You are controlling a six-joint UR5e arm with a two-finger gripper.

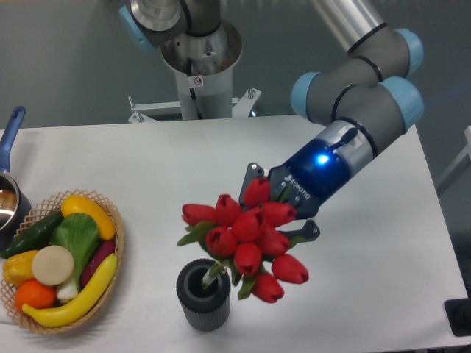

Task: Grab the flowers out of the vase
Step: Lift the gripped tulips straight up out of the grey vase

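The flowers (246, 239), a bunch of red tulip buds with green leaves, lean to the right out of the vase (200, 300), a dark grey ribbed cylinder near the table's front edge. Their stems still reach into its mouth. My gripper (281, 202) comes in from the right, tilted down to the left. Its jaws are closed on the flowers, one finger (252, 171) above the bunch and one (312, 229) at its right side, with the upper right buds between them. The buds hide the fingertips.
A woven wicker basket (116, 220) with yellow, green and orange toy vegetables sits at the front left. A pot with a blue handle (10, 132) is at the left edge. The arm's base (199, 59) stands behind the table.
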